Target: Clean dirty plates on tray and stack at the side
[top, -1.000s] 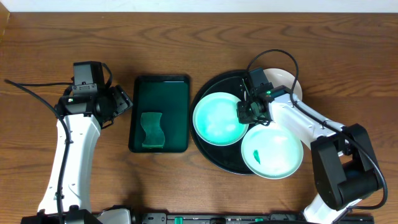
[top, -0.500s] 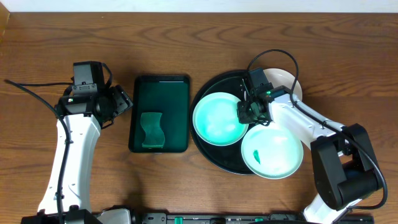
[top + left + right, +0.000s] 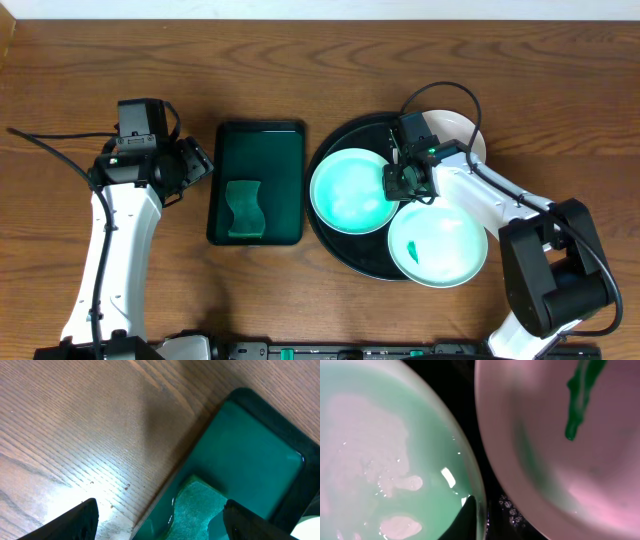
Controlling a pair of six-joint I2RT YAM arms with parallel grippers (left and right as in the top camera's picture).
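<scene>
Three dirty plates lie on the round black tray [image 3: 345,247]. A mint-tinted plate [image 3: 345,192] sits at its left. A white plate [image 3: 445,250] with a green smear hangs over the front right rim. The third plate [image 3: 462,128] lies at the back right, partly under my right arm. My right gripper [image 3: 401,184] is shut on the mint plate's right rim. In the right wrist view one dark finger [image 3: 469,521] rests inside the mint plate [image 3: 380,450]; the outer finger is lost against the black tray [image 3: 465,390]. My left gripper [image 3: 196,164] stands open over the table.
A rectangular dark green tray [image 3: 260,152] lies left of the round tray, with a green sponge [image 3: 243,210] in its front part. In the left wrist view the sponge [image 3: 200,510] and that tray's left edge [image 3: 220,415] lie between the open fingers.
My right gripper's jaws have closed down onto the mint plate's rim. The plates, the left arm and the sponge have not moved.
</scene>
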